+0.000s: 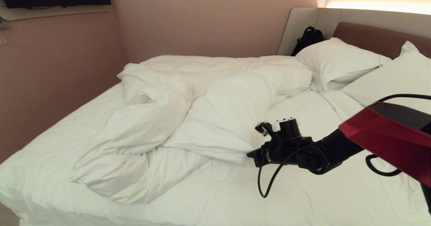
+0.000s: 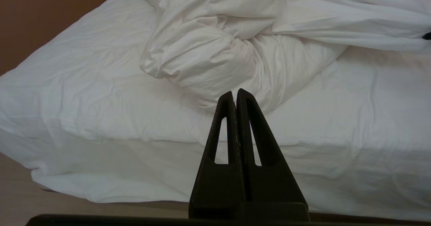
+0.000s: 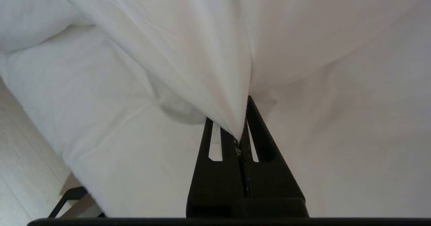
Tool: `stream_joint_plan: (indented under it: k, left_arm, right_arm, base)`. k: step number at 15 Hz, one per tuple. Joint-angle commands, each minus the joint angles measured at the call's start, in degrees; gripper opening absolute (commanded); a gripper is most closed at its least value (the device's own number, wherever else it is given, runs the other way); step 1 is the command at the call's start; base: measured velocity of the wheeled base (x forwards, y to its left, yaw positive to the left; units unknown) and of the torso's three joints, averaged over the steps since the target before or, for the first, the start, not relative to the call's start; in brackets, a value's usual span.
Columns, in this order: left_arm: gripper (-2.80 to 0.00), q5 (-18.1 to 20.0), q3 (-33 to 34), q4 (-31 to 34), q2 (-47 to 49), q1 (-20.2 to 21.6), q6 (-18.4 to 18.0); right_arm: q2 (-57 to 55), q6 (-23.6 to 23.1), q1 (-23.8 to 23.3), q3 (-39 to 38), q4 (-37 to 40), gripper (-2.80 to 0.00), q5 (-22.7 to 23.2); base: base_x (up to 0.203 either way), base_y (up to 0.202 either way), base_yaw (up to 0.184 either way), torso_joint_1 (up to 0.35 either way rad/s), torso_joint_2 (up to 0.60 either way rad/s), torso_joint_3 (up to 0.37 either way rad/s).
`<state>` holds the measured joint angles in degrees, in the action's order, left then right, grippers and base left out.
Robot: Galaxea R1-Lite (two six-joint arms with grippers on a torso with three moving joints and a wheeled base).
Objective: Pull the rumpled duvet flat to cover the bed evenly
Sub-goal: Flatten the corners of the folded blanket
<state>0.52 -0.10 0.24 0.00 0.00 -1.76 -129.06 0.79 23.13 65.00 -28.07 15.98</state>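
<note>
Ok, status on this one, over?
Right gripper shut on duvet edge. Left gripper shut, empty, parked off the bed. Duvet bunched mid-mattress. Nothing blocking.

Right arm reaching in from the right edge of the head view, red shell at far right, black forearm stretching leftward to just below frame centre. Right gripper (image 3: 241, 131) at the tip of that arm, fingers (image 3: 259, 135) pressed together on a pinched fold of the duvet (image 3: 202, 67). Left gripper (image 2: 235, 94) low at centre of the left wrist view, fingers (image 2: 225, 118) closed tip to tip, empty, held clear of the bedding. Left arm outside the head view.
</note>
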Motion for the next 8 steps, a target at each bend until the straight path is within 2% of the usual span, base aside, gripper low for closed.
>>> stream_joint_plan:
  k: [1,5,8]
  left_arm:
    - [-2.8,0.0,0.01,0.02,0.0,0.0,0.0]
    - [-2.8,0.0,0.0,0.02,0.0,0.0,0.0]
    - [-2.8,0.0,0.01,0.02,0.0,0.0,0.0]
  right_arm:
    - [4.56,0.28,-0.24,-3.93,-0.17,-2.8,0.1]
    - [10.59,1.33,-2.2,-11.37,-0.44,-2.8,0.37]
    - [13.06,2.3,-3.73,-18.34,-3.56,-2.8,0.34]
  base:
    - [0.0,0.0,0.0,0.0,0.0,0.0]
    - [0.0,0.0,0.0,0.0,0.0,0.0]
    - [0.0,0.0,0.0,0.0,0.0,0.0]
